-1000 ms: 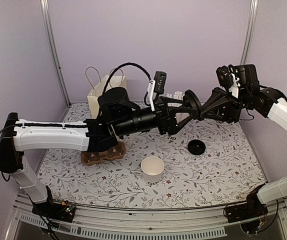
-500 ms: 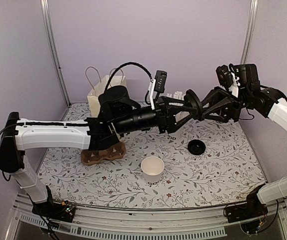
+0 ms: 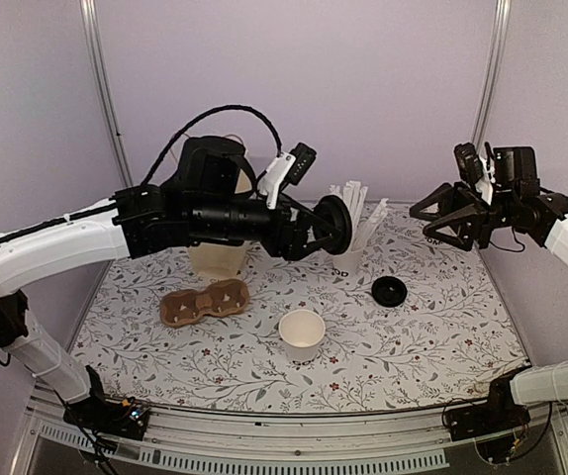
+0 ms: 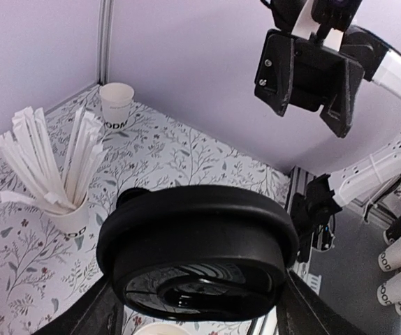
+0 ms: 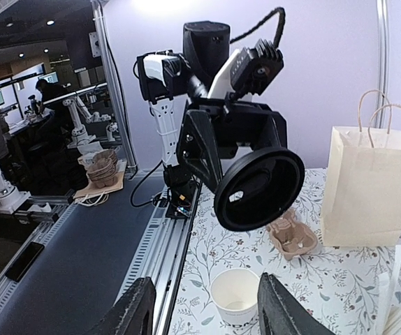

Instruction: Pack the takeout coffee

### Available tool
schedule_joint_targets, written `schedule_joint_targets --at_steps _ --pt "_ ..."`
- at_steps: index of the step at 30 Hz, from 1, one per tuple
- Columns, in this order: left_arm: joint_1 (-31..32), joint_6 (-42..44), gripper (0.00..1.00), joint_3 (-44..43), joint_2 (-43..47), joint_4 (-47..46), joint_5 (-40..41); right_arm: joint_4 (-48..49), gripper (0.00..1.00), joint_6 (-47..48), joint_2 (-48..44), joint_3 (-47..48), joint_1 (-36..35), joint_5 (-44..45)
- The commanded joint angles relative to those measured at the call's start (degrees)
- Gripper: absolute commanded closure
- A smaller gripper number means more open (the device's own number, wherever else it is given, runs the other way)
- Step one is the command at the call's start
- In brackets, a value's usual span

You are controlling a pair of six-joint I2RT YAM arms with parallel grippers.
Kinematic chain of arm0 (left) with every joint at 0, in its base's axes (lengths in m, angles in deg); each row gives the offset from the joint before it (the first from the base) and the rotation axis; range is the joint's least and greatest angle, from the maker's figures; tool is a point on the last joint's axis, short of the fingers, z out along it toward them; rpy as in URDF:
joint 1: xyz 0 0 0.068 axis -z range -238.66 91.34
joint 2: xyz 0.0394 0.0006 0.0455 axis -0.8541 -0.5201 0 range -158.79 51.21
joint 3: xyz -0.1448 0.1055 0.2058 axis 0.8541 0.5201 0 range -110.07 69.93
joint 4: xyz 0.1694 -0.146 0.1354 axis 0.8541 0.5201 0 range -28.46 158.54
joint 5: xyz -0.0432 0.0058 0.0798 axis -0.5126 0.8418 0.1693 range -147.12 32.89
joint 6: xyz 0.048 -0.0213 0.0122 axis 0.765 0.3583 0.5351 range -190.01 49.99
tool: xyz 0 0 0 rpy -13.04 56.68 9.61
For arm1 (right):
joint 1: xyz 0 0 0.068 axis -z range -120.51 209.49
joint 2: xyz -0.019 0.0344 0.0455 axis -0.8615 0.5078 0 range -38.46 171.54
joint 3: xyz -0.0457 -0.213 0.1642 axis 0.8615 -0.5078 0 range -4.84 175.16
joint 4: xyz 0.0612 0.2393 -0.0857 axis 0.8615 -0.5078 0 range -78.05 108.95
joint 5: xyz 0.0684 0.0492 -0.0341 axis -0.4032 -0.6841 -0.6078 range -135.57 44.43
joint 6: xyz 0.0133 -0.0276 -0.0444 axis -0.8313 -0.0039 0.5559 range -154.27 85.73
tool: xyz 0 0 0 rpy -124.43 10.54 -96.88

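The takeout coffee's white paper cup [image 3: 302,334] stands open and lidless on the table's front middle; it also shows in the right wrist view [image 5: 235,296], with dark lettering low on its side. My left gripper [image 3: 335,226] is shut on a black round lid [image 3: 331,226], held on edge in the air above and behind the cup. In the left wrist view that lid [image 4: 197,248] fills the space between the fingers. My right gripper [image 3: 425,224] hangs open and empty to the lid's right, apart from it. Its fingers [image 5: 134,314] frame the cup from afar.
A second black lid [image 3: 390,290] lies flat on the table right of the cup. A brown cup carrier [image 3: 205,302] sits at the left, with a paper bag [image 3: 215,259] behind it. A white cup of straws [image 3: 353,237] stands at the back, and another white cup [image 4: 117,105] near the far corner.
My right gripper has opened, let go of the black lid and drawn back to the right. The left arm has pulled the lid back left and moved its elbow left too.
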Motion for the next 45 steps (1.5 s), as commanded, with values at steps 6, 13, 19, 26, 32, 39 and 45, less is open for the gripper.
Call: schedule_joint_targets --at_steps 6,13,19,26,32,39,45 --pt "-0.7 9.6 0.34 -11.8 -2.4 42.4 5.2 0.9 0.46 9.7 -4.4 -14.3 -0.1 8.7" --pt "0.1 10.7 0.34 -18.1 -6.2 53.6 5.3 10.0 0.38 6.3 -9.8 -22.8 0.0 12.3" --pt "1.4 11.2 0.35 -15.9 -8.1 53.6 9.2 12.2 0.35 6.1 -13.5 -26.2 -0.1 15.3" --pt "1.8 13.3 0.35 -16.1 -13.4 53.0 7.9 12.5 0.32 7.4 -13.9 -27.6 0.0 17.0" --pt "2.2 15.2 0.35 -19.5 -19.3 54.3 7.4 11.7 0.31 9.3 -14.2 -28.0 0.0 18.5" --pt "2.3 16.0 0.35 -22.1 -23.2 54.7 7.1 10.9 0.31 10.6 -14.3 -28.0 0.1 19.1" --pt "2.3 16.0 0.35 -22.9 -25.4 54.6 5.8 10.7 0.31 11.0 -14.3 -27.9 0.1 19.0"
